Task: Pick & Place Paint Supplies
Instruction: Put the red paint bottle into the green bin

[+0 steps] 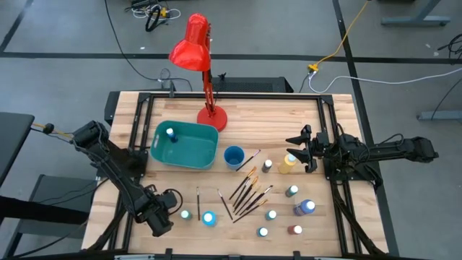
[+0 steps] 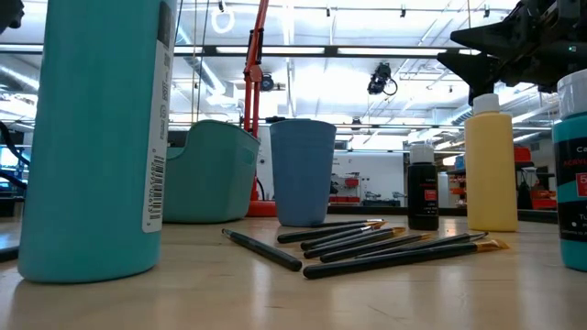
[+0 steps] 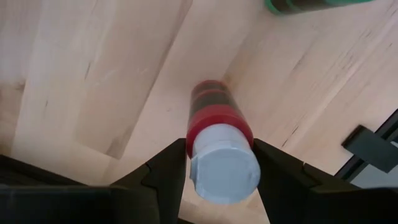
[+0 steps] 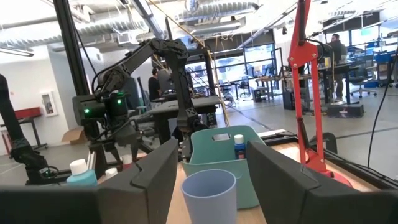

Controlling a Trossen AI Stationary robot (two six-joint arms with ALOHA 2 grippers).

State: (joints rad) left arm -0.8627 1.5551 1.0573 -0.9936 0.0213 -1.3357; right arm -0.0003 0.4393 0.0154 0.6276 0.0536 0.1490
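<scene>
Left gripper sits at the table's near-left edge, about seven o'clock from the table centre. In its wrist view the fingers stand on either side of a red paint bottle with a white cap, close against it; the bottle stands on the wooden table. Whether the fingers press on it cannot be told.

Just to the three o'clock side of that gripper stand two teal bottles. Further along the near edge, toward four o'clock, more small white-capped bottles stand apart from one another, one blue-purple.

At table centre lies a loose fan of dark-handled brushes, some overlapping. Beyond them, the blue cup stands upright, with the teal bin at its nine o'clock; one bottle stands inside the bin.

At three o'clock from the cup stands the taller yellow bottle. Right gripper hangs above it with fingers wide apart and holding nothing.

Far side: red desk lamp.
</scene>
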